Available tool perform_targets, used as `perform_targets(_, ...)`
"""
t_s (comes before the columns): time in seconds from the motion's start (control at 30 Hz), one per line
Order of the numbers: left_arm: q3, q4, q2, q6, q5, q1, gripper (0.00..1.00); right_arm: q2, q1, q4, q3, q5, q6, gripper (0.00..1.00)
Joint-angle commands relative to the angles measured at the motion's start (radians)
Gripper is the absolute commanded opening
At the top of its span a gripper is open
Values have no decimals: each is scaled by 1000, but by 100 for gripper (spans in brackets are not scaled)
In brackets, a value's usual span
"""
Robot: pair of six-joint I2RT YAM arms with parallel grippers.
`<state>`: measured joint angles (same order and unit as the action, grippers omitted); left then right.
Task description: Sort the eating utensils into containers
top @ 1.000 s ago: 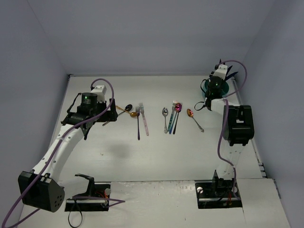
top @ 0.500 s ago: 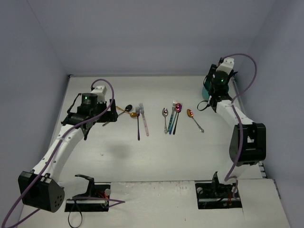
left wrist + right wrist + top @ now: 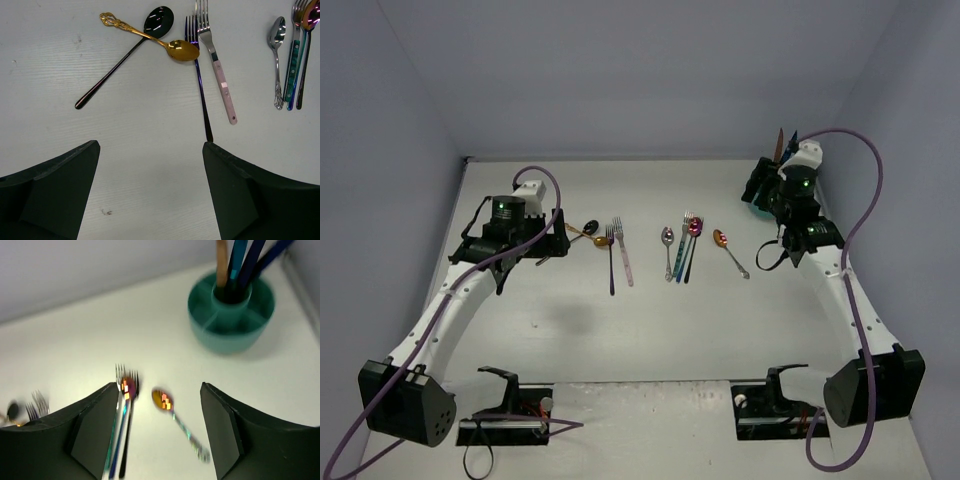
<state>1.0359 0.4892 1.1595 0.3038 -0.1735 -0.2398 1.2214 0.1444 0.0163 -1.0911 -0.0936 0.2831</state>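
Note:
The eating utensils lie in loose rows on the white table. A black spoon (image 3: 125,55), gold spoon (image 3: 182,50), dark blue fork (image 3: 200,90) and pink-handled fork (image 3: 220,80) lie just ahead of my open, empty left gripper (image 3: 151,145) (image 3: 548,238). A silver spoon (image 3: 667,238) and a pink spoon (image 3: 127,388) lie mid-table. The copper-bowled spoon (image 3: 162,400) lies under my open, empty right gripper (image 3: 159,386) (image 3: 761,188). The teal container (image 3: 231,315) (image 3: 756,203) stands at the far right, with several handles (image 3: 237,262) upright in its centre.
Grey walls close in the table on three sides. The right wall runs close behind the container. A raised strip (image 3: 860,320) follows the table's right edge. Both arm bases (image 3: 510,410) sit at the near edge.
My right gripper has drawn back from the container towards the copper-bowled spoon, its jaws spreading wider. The left arm has not moved.

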Motion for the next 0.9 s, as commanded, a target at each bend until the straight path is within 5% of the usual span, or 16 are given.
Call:
perform_targets(0.0, 31, -33, -11, 11, -9, 8, 81, -43, 19, 105, 93, 73, 56, 65)
perform_targets(0.87, 41, -19, 32, 11, -20, -1, 82, 433, -20, 192, -35, 146, -41, 59)
